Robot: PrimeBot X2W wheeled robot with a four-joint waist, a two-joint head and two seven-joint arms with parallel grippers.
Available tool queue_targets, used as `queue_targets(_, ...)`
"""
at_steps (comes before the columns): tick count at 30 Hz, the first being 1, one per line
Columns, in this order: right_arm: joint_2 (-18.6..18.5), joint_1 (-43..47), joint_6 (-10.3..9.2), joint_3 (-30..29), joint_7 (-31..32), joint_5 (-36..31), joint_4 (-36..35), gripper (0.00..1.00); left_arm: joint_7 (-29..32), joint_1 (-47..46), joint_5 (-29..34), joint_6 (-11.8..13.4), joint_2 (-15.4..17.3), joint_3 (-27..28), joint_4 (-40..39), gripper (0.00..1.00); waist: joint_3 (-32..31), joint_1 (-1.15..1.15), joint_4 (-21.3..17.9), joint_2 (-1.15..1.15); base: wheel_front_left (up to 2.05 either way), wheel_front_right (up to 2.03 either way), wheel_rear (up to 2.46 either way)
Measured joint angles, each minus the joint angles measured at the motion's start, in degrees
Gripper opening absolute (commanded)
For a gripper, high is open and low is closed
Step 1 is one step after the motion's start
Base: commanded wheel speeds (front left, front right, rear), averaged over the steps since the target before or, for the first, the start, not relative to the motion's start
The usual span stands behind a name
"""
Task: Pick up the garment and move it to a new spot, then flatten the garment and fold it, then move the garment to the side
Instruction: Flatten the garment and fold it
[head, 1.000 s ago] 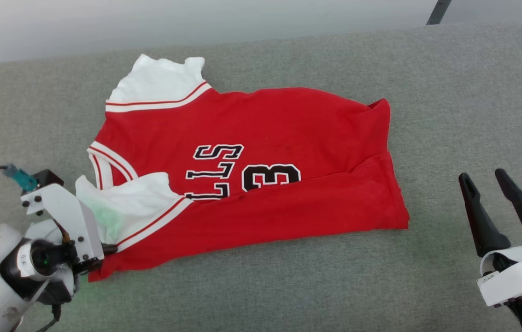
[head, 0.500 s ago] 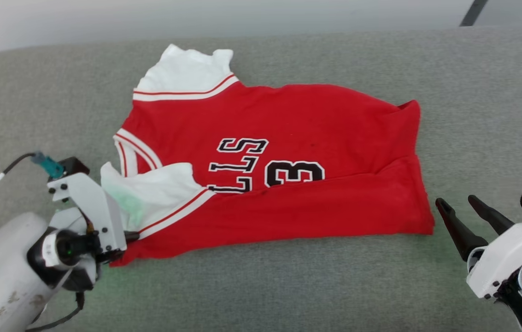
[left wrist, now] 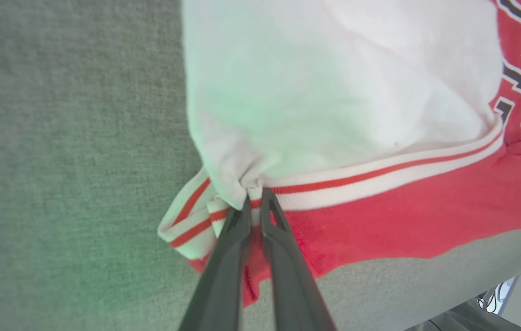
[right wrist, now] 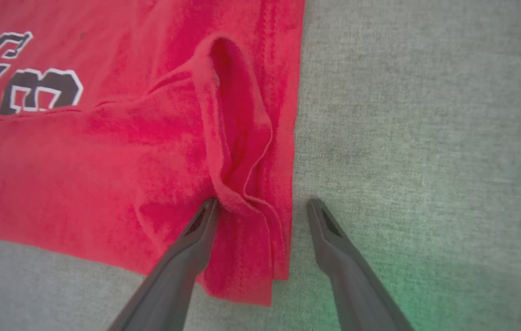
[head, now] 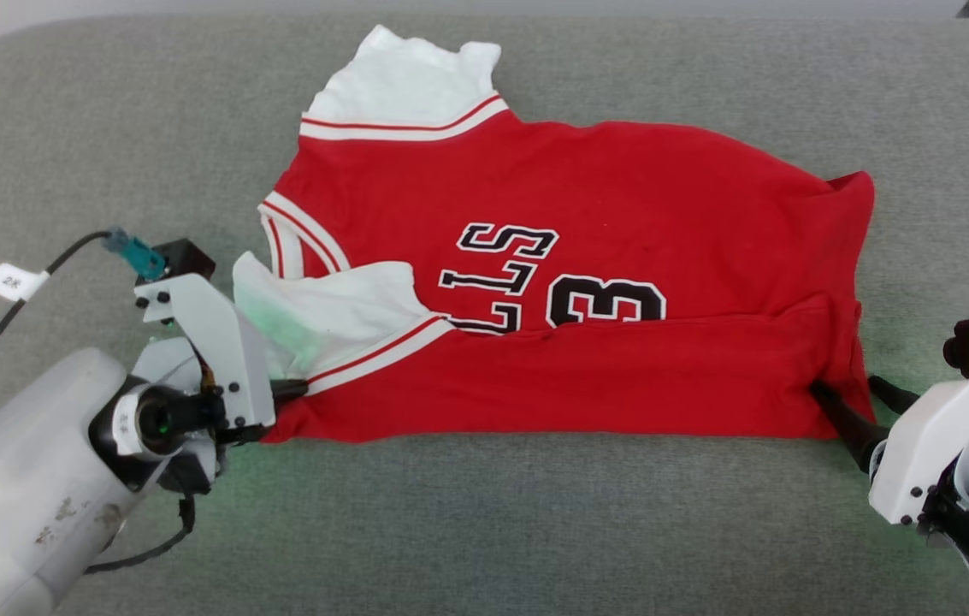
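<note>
the garment (head: 587, 282), one red jersey, lies half folded on the grey fabric surface (head: 535, 513), its near part doubled over the black lettering. of its two white sleeves, one (head: 403, 81) lies flat at the far edge and one (head: 330, 312) is bunched near the left gripper (left wrist: 253, 202), whose fingers are pinched on the garment's striped trim. the right gripper (right wrist: 264, 204) has its fingers wide, straddling the hem corner: one on red cloth, one on bare fabric. one white-tagged cable (head: 14, 281) trails from the left arm.
</note>
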Motion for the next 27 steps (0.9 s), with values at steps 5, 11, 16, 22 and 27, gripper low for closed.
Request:
queue_targets(5, -0.7, -1.7, -0.04, 0.8, 2.5, -0.4, 1.7, 0.0, -0.2, -0.7, 0.0, -1.1, -1.3, 0.0, 1.3, 0.0, 0.9, 0.0, 1.2, 0.0, 0.0, 0.0, 0.0)
queue_targets(11, -1.8, -2.3, -0.03, 1.3, 4.3, 0.8, 1.6, 0.0, -0.4, -0.8, -0.1, -2.3, -1.8, 0.3, 2.3, 0.0, 0.5, 0.0, 2.0, 0.0, 0.0, 0.0, 0.0)
queue_targets(16, -2.4, -0.9, 0.01, 0.2, 6.0, 1.8, 0.4, 0.0, -0.1, -0.3, -0.5, -2.7, -1.3, 0.4, 1.9, 0.0, -0.7, 0.0, 2.3, 0.0, 0.0, 0.0, 0.0)
queue_targets(22, -3.1, 2.0, 0.01, -1.2, 8.9, 2.2, -2.5, 0.0, 0.9, 1.3, -0.5, -1.8, 1.4, 0.0, -1.0, 0.0, -2.4, 0.0, 2.8, 0.0, 0.0, 0.0, 0.0)
queue_targets(27, -4.1, 5.0, 0.02, -2.0, 12.0, 3.0, -5.5, 0.0, 1.2, 3.3, -0.4, -0.4, 4.4, -0.3, -5.9, 0.0, -3.8, 0.0, 3.3, 0.0, 0.0, 0.0, 0.0)
